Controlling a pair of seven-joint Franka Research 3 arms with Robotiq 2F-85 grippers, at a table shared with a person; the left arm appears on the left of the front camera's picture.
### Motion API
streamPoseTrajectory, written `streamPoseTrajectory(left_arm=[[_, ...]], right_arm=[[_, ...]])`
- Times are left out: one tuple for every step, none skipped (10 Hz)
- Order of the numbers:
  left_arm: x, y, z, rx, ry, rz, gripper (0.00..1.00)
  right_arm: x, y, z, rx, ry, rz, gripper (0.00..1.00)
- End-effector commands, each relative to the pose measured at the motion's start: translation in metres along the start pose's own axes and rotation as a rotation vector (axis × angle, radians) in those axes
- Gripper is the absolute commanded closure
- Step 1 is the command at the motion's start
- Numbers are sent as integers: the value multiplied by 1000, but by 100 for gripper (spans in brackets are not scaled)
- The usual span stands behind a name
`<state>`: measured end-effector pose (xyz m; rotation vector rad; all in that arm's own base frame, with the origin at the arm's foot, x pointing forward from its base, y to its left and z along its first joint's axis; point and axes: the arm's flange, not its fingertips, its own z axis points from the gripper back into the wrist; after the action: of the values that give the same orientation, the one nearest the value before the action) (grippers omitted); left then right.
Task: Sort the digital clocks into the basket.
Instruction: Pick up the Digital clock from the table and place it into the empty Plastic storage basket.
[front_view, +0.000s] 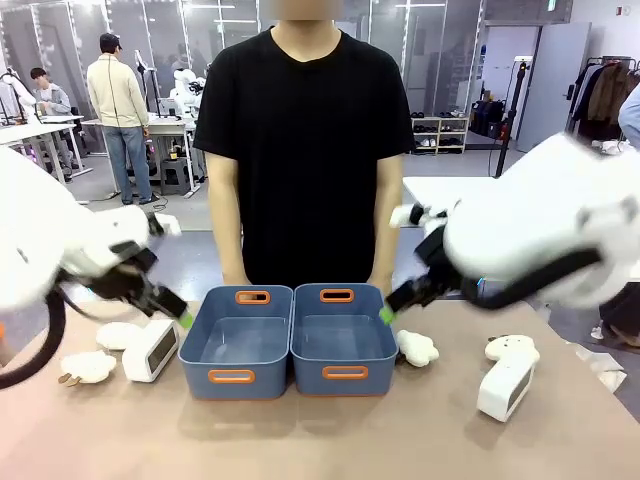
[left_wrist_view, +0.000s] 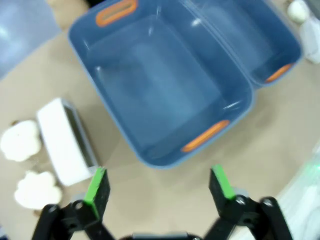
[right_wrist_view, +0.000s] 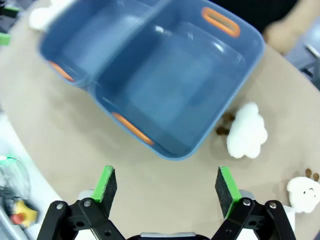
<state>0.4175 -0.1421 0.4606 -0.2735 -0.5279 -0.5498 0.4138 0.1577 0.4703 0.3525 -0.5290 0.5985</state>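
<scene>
Left claw (left_wrist_view: 157, 187), right claw (right_wrist_view: 167, 187) open — left clock (front_view: 150, 350), right clock (front_view: 505, 385) outside baskets (front_view: 260, 385).

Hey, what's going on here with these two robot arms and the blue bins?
The left arm and right arm hover over the table with jaws open, holding nothing. The left bin and right bin are empty. One clock sits left of them, the other clock at the right, among cloud toys. A person stands across the table.
</scene>
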Motion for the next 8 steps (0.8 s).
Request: streamPoseTrajectory(left_arm=[[-7,69,63,-331,-26,216,0],[-23,98,88,-551,-86,281,0],[-48,129,108,-698,-147,331,0],[-81,157,126,-818,-220,371,0],[-126,188,142,-850,-279,476,0],[-169,212,159,-837,-354,555,0],[-213,231,182,-793,-460,626,0],[-256,242,202,-734,-535,709,0]], right_arm=[[-2,-61,55,292,-10,-174,0],[-15,-89,75,477,-56,-285,0],[-38,-115,88,588,-101,-367,0],[-67,-142,100,672,-159,-439,0],[-108,-167,117,715,-239,-540,0],[-148,-186,136,716,-306,-598,0],[-192,-203,159,698,-383,-671,0],[-236,-212,182,670,-461,-758,0]])
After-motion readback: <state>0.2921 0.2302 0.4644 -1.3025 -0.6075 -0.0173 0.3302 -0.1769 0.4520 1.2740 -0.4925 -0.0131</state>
